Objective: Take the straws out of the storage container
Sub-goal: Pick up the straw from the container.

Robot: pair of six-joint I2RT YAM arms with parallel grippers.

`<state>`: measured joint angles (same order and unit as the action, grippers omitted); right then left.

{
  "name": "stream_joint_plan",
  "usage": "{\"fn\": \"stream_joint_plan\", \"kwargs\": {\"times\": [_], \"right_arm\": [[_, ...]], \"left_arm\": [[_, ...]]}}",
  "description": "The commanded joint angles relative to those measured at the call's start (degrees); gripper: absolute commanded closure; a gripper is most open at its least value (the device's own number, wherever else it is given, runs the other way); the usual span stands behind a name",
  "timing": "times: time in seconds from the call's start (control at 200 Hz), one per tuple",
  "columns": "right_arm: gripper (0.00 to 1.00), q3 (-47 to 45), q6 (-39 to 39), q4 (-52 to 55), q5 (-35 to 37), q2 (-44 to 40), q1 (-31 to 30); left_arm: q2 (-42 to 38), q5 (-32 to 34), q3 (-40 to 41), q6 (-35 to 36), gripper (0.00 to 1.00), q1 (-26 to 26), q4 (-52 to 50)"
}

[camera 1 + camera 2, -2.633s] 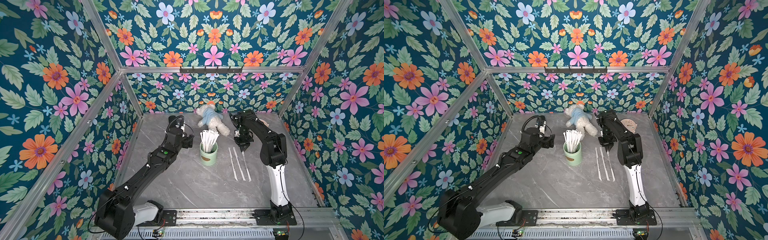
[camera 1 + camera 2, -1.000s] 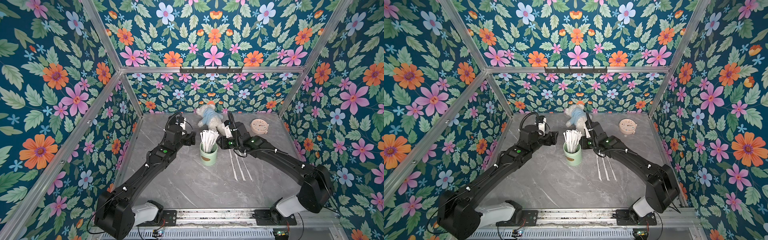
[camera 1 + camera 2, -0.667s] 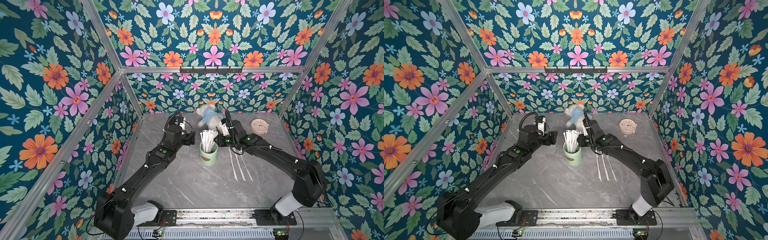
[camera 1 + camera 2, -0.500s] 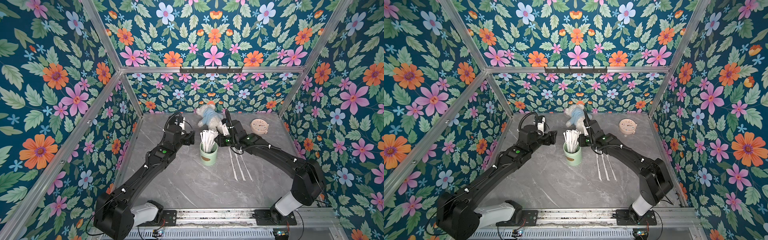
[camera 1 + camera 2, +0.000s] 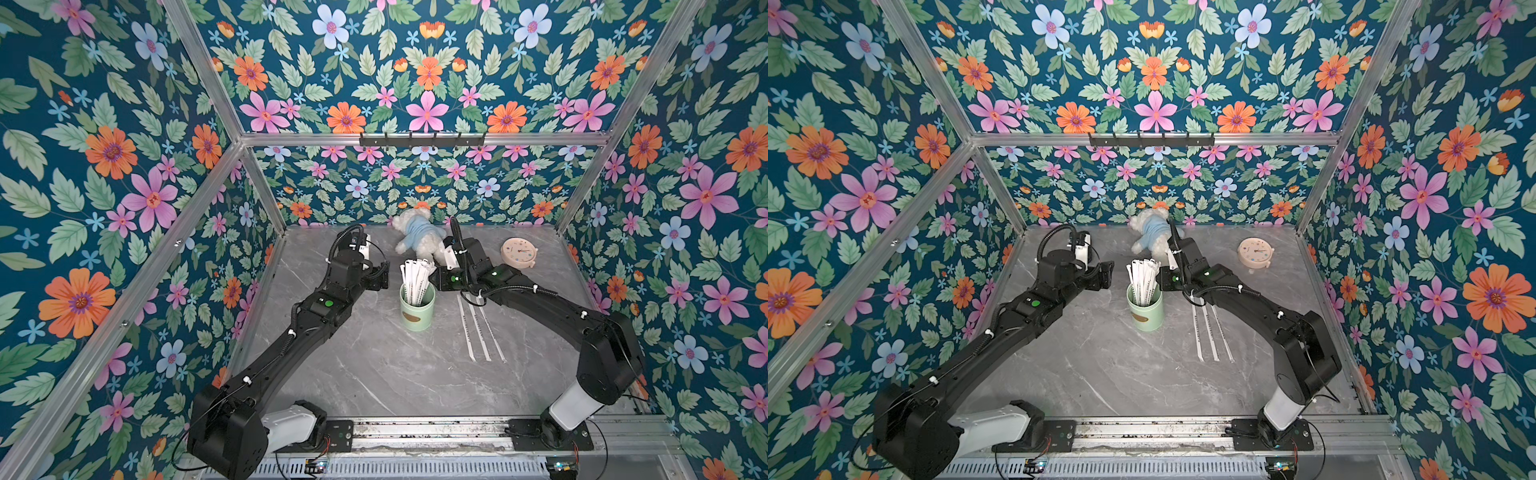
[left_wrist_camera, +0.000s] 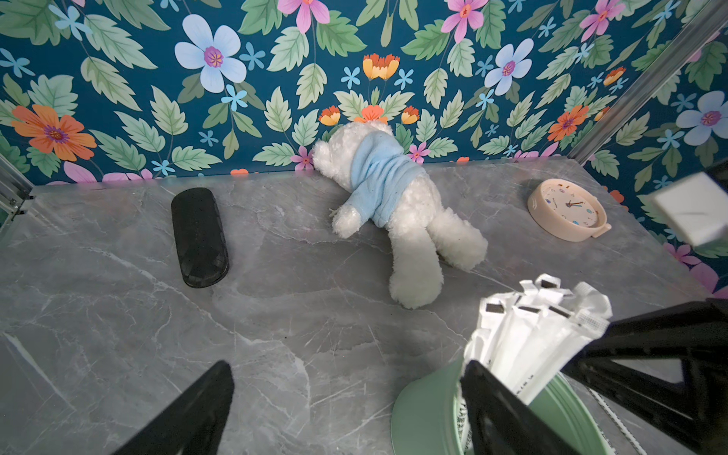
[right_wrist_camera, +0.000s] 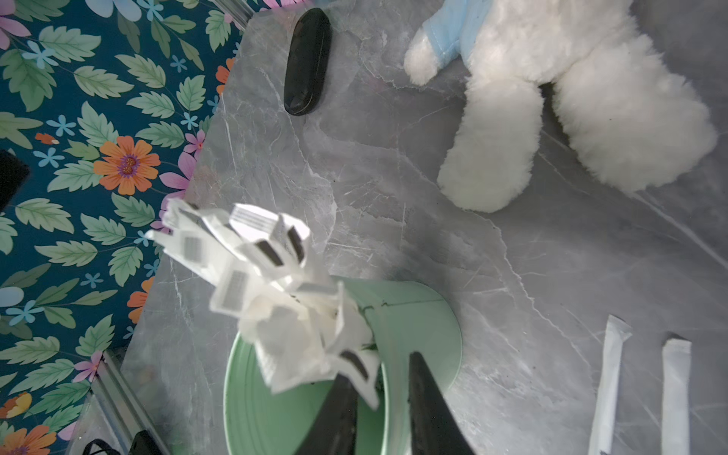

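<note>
The storage container, a mint-green cup (image 5: 417, 311) (image 5: 1144, 311), stands mid-table with several white wrapped straws (image 5: 414, 276) (image 5: 1143, 278) fanning out of it. Three more straws (image 5: 480, 328) (image 7: 608, 374) lie side by side on the table to its right. My right gripper (image 5: 434, 277) (image 7: 378, 368) hovers at the cup's right rim (image 7: 394, 398). Its jaws stand narrowly apart, with the end of one straw (image 7: 356, 364) against the inner finger. My left gripper (image 5: 380, 276) (image 6: 346, 398) is wide open at the cup's left side, one finger beside the rim (image 6: 425, 409), holding nothing.
A white plush bear in a blue shirt (image 5: 417, 239) (image 6: 394, 197) lies at the back just behind the cup. A round pinkish clock (image 5: 518, 252) (image 6: 567, 208) sits at the back right. A black case (image 6: 200, 236) (image 7: 307, 59) lies at the back left.
My right arm has swung from above the laid-out straws over to the cup, edged closer to the straw tops, and its jaws have widened slightly. The left arm has hardly moved.
</note>
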<state>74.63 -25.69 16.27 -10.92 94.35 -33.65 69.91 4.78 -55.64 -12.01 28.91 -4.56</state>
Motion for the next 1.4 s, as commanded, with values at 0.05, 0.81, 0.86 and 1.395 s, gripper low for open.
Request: {"fn": "stream_joint_plan", "kwargs": {"times": [0.05, 0.81, 0.86, 1.395], "right_arm": [[0.77, 1.4, 0.3, -1.5, -1.9, 2.2, 0.0], [0.81, 0.5, 0.4, 0.4, -3.4, -0.8, -0.2], [0.82, 0.5, 0.4, 0.5, -3.3, -0.8, -0.3], [0.84, 1.4, 0.6, 1.9, -3.1, -0.4, -0.5]], "left_arm": [[0.0, 1.2, 0.1, 0.6, 0.08, 0.0, 0.2], [-0.2, 1.1, 0.0, 0.8, 0.08, -0.1, 0.1], [-0.2, 1.0, 0.0, 0.8, 0.08, 0.0, 0.1], [-0.4, 1.1, 0.0, 0.9, 0.08, -0.1, 0.2]]}}
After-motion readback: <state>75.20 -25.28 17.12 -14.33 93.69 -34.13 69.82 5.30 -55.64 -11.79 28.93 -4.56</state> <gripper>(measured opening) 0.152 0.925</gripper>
